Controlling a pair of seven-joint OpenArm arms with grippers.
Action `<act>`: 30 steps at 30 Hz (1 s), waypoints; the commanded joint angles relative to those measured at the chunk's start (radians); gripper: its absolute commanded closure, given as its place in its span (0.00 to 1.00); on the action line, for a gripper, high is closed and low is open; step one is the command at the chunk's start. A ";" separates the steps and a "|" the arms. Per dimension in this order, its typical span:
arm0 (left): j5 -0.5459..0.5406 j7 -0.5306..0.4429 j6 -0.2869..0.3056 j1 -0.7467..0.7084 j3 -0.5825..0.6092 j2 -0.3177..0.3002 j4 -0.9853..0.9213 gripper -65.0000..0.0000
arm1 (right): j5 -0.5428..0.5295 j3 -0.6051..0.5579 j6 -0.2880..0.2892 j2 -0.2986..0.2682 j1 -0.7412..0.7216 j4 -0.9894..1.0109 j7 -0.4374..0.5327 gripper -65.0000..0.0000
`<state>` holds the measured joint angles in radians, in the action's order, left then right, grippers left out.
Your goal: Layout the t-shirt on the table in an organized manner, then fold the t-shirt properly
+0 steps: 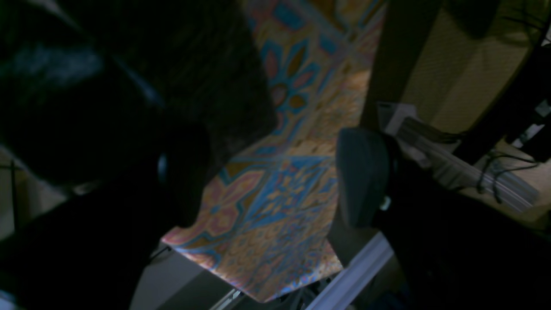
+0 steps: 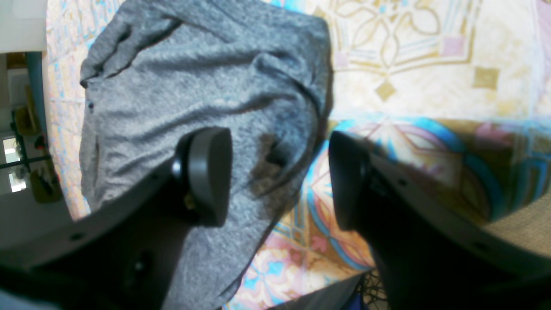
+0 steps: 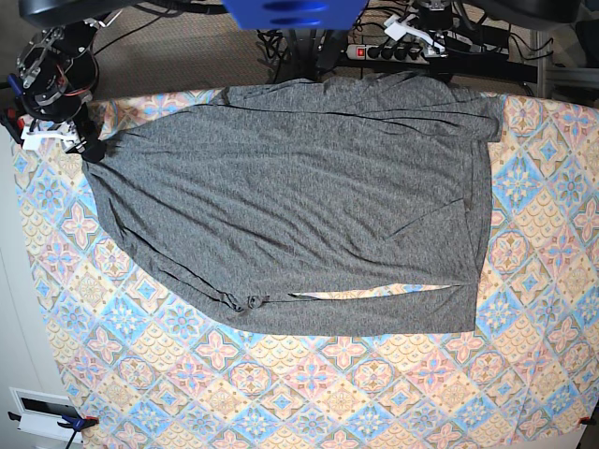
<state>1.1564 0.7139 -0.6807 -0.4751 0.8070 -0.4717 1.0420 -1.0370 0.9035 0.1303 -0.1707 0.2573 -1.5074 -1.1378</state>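
At the table's (image 3: 309,393) far left corner the right gripper (image 2: 275,176) hangs with jaws wide, empty, straddling an edge of the t-shirt (image 3: 299,206), which lies spread but creased across the far half. It should pinch that edge and draw it outward. The left gripper (image 1: 267,172) gapes wide too, holding nothing

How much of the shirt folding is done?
The t-shirt already lies spread across the table, though wrinkled, with one edge flipped. Nothing is in hand: the right gripper is open above a corner, the left gripper open too. All the folding is left.
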 commanded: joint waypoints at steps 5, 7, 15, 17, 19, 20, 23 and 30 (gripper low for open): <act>0.001 0.010 -0.017 0.037 -0.008 -0.011 0.008 0.30 | -0.019 0.006 0.009 0.001 -0.003 -0.022 0.009 0.47; 0.000 0.010 -0.017 0.048 -0.007 -0.012 0.005 0.30 | -0.019 0.006 0.009 0.001 -0.002 -0.022 0.009 0.47; 0.000 0.010 -0.017 0.074 -0.010 -0.015 0.007 0.31 | -0.021 0.006 0.009 0.003 0.000 -0.022 0.009 0.47; 0.000 0.010 -0.017 0.077 -0.010 -0.015 0.007 0.31 | -0.021 0.006 0.009 0.003 0.000 -0.022 0.009 0.47; 0.000 0.010 -0.017 0.077 -0.010 -0.022 0.008 0.31 | -0.021 0.006 0.009 0.003 0.000 -0.022 0.009 0.47; 0.000 0.010 -0.017 0.077 -0.010 -0.035 0.010 0.31 | -0.021 0.006 0.009 0.004 0.000 -0.022 0.009 0.47; -0.003 0.010 -0.017 0.080 -0.013 -0.049 0.011 0.31 | -0.021 0.006 0.009 0.004 0.000 -0.022 0.009 0.47; -0.082 0.002 -0.017 0.086 -0.010 -0.052 0.011 0.31 | -0.022 0.006 0.009 0.004 -0.005 -0.019 0.009 0.47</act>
<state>1.0622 0.7097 -0.6735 -0.3889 0.8005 -0.5106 1.0424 -1.0370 0.9035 0.1303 -0.1478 0.2569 -1.5093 -1.1347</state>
